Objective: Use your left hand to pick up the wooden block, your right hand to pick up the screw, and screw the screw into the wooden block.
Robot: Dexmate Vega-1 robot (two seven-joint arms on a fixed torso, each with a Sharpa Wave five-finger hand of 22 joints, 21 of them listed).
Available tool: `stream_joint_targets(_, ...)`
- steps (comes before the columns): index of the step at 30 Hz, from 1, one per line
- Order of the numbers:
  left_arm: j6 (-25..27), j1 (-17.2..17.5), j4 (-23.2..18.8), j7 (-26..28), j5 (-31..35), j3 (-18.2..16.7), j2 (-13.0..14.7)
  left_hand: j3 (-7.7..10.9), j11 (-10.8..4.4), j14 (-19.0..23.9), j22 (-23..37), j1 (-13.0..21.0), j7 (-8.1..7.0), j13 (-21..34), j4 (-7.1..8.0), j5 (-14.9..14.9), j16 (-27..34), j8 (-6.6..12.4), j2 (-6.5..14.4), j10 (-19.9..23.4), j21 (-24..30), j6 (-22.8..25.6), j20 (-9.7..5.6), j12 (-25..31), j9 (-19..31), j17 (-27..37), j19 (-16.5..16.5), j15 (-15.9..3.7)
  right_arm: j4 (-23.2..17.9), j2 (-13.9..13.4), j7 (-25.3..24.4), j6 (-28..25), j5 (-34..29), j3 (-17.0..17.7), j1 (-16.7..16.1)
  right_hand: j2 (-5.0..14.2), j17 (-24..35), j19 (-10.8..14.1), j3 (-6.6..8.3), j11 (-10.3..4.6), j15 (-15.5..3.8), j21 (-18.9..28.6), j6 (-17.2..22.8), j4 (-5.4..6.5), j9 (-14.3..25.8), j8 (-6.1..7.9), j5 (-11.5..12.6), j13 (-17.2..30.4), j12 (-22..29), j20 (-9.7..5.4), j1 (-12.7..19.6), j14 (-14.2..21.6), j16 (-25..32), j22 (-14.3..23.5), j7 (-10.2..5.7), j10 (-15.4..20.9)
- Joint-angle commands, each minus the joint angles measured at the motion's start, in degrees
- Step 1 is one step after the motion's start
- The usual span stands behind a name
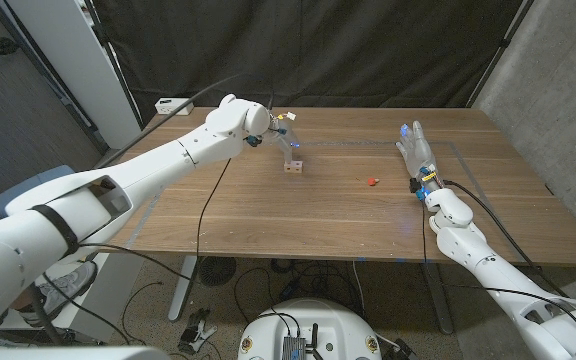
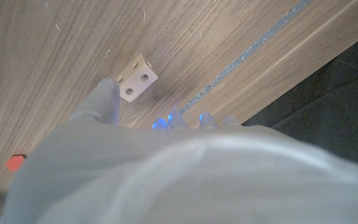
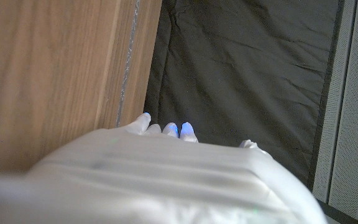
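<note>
Nearest us, the right robot hand (image 1: 417,152) stands spread and empty above the counter (image 1: 268,215), beside the red screw (image 1: 371,181). Farther, our left robot hand (image 1: 280,131) is open over the wooden block (image 1: 293,166); a fingertip could knock it away.

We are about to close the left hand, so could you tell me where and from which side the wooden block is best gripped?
Judging by its pose, grip the wooden block across its plain side faces, coming down from above, where the left hand hovers. It stands free on the table, and its drilled holes face outward in the left wrist view; keep those uncovered for the screw.
</note>
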Motion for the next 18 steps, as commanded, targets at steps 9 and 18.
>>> stream_joint_targets(9, 2.97, 4.7, -1.92, 6.07, 2.5, -0.4, 0.14, -0.42, -0.19, 0.97, 0.17, 1.3, 0.46, 0.42, 0.03, 0.03, 0.34, 0.58, 0.49, 1.09, 0.74, 1.03, 0.07, 0.83, 0.26, 0.26, -2.68, -0.33, 0.29, 0.15, 0.09, 0.62, 0.4, 0.31, -0.43, -0.47, -0.02, -0.38, -0.02, -0.17, -0.05, -0.02, 0.07, -0.49, 0.2, 0.25, 0.4, 0.1, 0.25, -2.15, 0.05, -0.75, 0.24, 0.15, -0.29, -0.19)
stream_joint_targets(18, 3.9, 4.81, -1.18, 5.66, 2.81, 0.05, -0.65, -0.6, -0.22, 1.63, 0.17, 1.81, 0.17, 0.53, 0.03, 0.01, 0.43, 0.75, 0.8, 2.13, 0.83, 1.53, 0.09, 1.3, 0.28, 0.25, -2.14, -0.55, 0.06, 0.11, -0.09, 0.55, 0.55, 0.43, -0.79, -0.48, -0.02, -0.37, -0.01, -0.15, 0.0, 0.0, 0.07, -0.53, 0.2, 0.25, 0.42, 0.1, 0.25, -2.11, 0.04, -0.82, 0.24, 0.15, -0.32, -0.25)
